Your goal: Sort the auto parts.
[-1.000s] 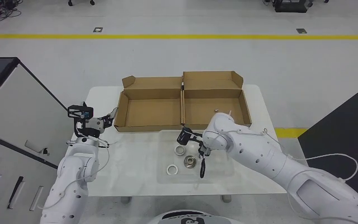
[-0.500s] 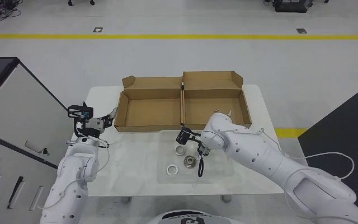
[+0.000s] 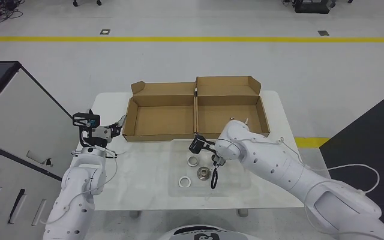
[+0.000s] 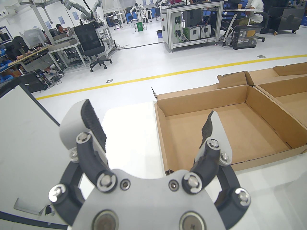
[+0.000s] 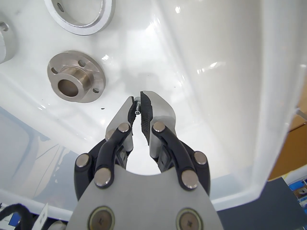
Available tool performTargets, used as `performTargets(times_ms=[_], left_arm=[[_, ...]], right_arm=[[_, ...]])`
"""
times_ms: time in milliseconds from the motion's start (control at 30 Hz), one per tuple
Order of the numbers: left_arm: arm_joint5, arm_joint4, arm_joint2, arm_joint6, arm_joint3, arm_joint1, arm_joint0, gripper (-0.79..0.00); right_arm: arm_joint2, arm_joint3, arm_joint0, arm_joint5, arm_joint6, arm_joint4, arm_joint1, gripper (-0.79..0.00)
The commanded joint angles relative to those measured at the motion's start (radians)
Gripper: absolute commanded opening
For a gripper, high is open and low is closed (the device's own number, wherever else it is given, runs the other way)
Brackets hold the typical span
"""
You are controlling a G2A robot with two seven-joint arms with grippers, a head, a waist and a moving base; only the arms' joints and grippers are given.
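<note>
Right gripper (image 5: pixel 137 96) pinches one screw (image 5: pixel 137 108) over the tray (image 3: pixel 237 180). Three metal parts (image 3: pixel 203 174) lie at its 9 o'clock, two boxes (image 3: pixel 162 117) at 12. Left gripper (image 4: pixel 148 107) is spread wide, empty.

Right hand (image 5: pixel 136 99), pinching a screw (image 5: pixel 137 108), near flange (image 5: pixel 76 83).

The white table (image 3: pixel 150 165) carries two open cardboard boxes side by side along its far edge, the left box (image 3: pixel 161 120) and the right box (image 3: pixel 231 118), with a white tray (image 3: pixel 179 157) just nearer.

Right gripper (image 5: pixel 137 98) pinches a small screw (image 5: pixel 137 108) — over white tray (image 5: pixel 203 101); flange (image 5: pixel 76 82) nearby
</note>
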Motion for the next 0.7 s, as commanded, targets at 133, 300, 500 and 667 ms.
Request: performTargets(times_ms=[133, 300, 500, 667], left_arm=[[0.000, 0.000, 0.000, 0.000, 0.000, 0.000, 0.000, 0.000], [0.000, 0.000, 0.000, 0.000, 0.000, 0.000, 0.000, 0.000], [0.000, 0.000, 0.000, 0.000, 0.000, 0.000, 0.000, 0.000], [0.000, 0.000, 0.000, 0.000, 0.000, 0.000, 0.000, 0.000]], right_arm=[[0.065, -0.131, -0.014, 0.045, 0.029, 0.045, 0.023, -0.785], [0.157, -0.280, -0.033, 0.098, 0.029, 0.140, 0.073, -0.785], [0.297, -0.434, -0.060, 0.131, 0.029, 0.325, 0.143, -0.785], [0.448, -0.461, -0.100, 0.086, 0.029, 0.542, 0.187, -0.785]])
